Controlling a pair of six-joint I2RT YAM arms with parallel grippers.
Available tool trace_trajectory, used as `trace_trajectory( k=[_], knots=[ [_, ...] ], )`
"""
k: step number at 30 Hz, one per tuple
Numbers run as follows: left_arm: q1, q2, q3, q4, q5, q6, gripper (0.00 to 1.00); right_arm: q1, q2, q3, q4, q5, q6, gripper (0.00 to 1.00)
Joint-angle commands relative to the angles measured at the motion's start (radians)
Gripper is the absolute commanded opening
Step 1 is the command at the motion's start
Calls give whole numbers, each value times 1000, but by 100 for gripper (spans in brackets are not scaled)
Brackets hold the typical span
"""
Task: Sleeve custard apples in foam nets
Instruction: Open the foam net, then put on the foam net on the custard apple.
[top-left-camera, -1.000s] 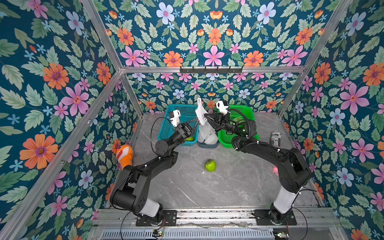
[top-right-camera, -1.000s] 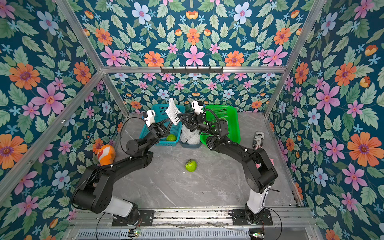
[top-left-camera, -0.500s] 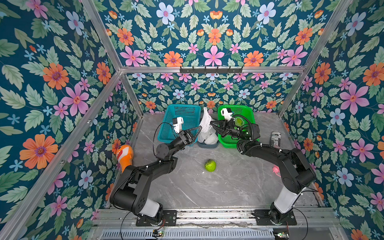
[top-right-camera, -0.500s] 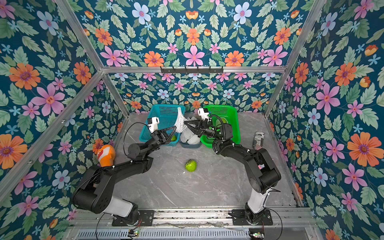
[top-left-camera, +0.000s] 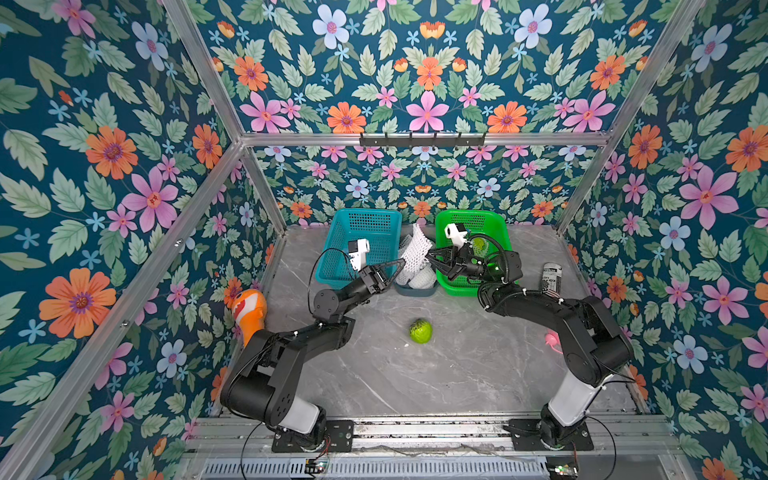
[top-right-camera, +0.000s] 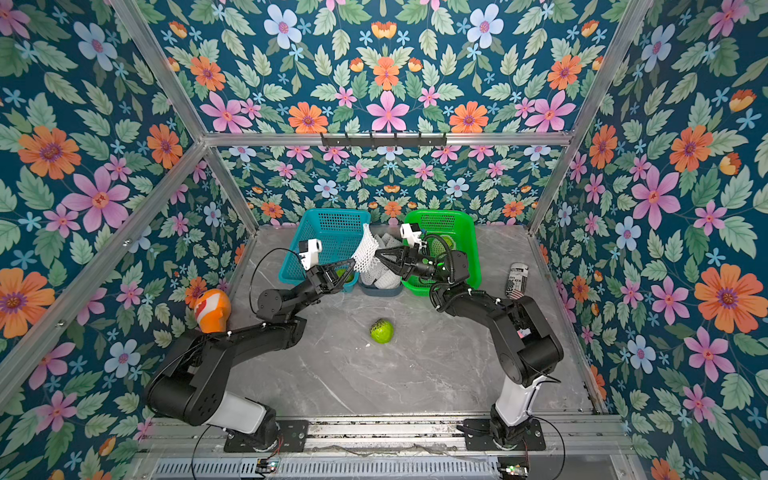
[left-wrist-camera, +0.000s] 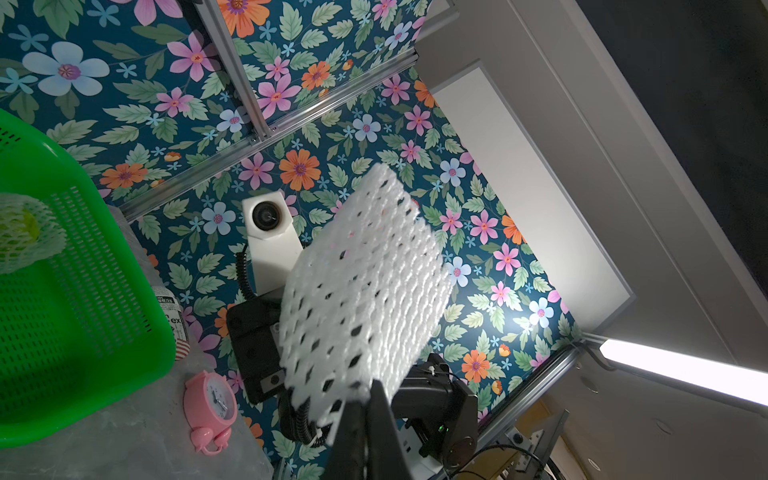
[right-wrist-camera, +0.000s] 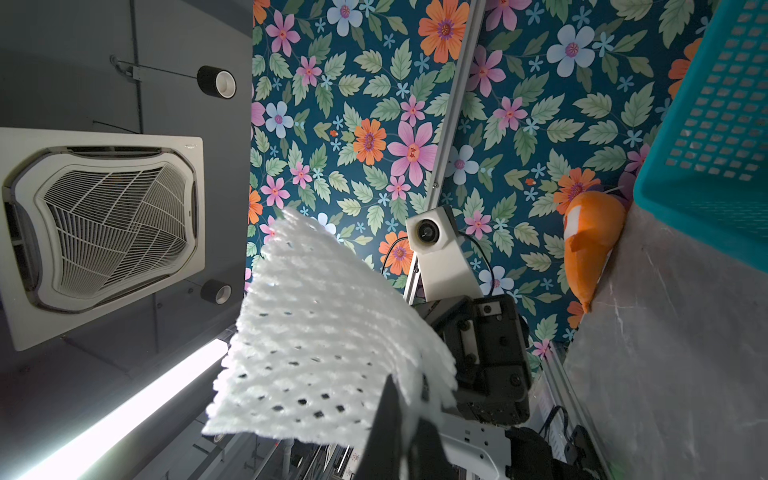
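Observation:
Both grippers pinch one white foam net (top-left-camera: 415, 246) (top-right-camera: 365, 246) between the two baskets. My left gripper (top-left-camera: 401, 262) (left-wrist-camera: 365, 399) is shut on its lower left corner, and my right gripper (top-left-camera: 428, 253) (right-wrist-camera: 405, 399) is shut on the opposite edge. The foam net (left-wrist-camera: 361, 282) (right-wrist-camera: 324, 345) hangs flat and stretched in both wrist views. One bare custard apple (top-left-camera: 420, 330) (top-right-camera: 381, 331) lies on the table in front. A netted custard apple (top-left-camera: 478, 245) (left-wrist-camera: 20, 232) sits in the green basket. A green fruit (top-right-camera: 343, 272) shows in the blue basket behind my left gripper.
A blue basket (top-left-camera: 365, 218) and a green basket (top-left-camera: 473, 216) stand at the back, with a small grey tray (top-left-camera: 415, 289) of spare nets between them. An orange fish plush (top-left-camera: 249, 307) leans at the left wall. A can (top-left-camera: 552, 278) and a pink alarm clock (left-wrist-camera: 212, 407) lie at the right.
Both grippers have come down and slightly right with the net still held between them. The apple on the table has not moved.

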Motion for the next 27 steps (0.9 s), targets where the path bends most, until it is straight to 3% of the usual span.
trace_trajectory(
  k=[1,27],
  knots=[
    [-1,4,-6,105,18,20,0,-7,-10,-4,61,-20,-2,0],
    [-1,107,-159,104,42,104,0,-25,64,-182,58,-68,-90,0]
  ],
)
